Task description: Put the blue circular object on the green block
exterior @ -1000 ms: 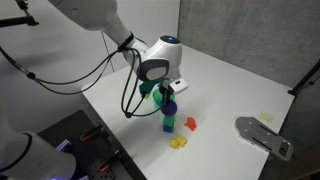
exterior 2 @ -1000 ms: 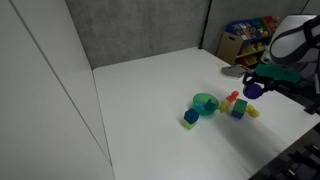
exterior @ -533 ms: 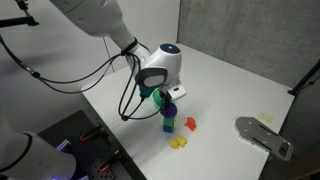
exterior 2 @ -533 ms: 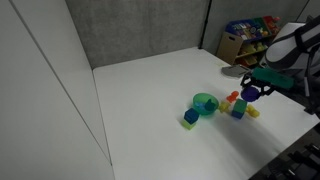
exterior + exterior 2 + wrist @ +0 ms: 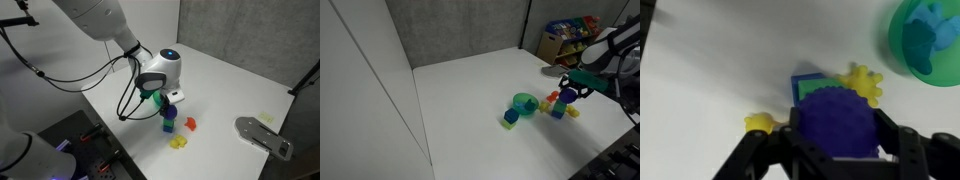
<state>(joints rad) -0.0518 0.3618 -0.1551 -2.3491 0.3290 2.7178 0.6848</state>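
Observation:
My gripper is shut on the blue circular object, a knobbly dark blue-violet ball. It holds the ball right over the green block, of which only an edge shows past the ball in the wrist view. In both exterior views the gripper holds the ball just above the green block. That block sits on a blue block. I cannot tell whether ball and block touch.
A round green bowl holds a light blue piece. A dark blue-teal cube lies beside it. Yellow pieces and an orange piece lie around the stack. A grey metal bracket lies near the table edge.
My gripper has moved down with the ball, closer to the top of the green block. The blocks and the bowl have not moved.

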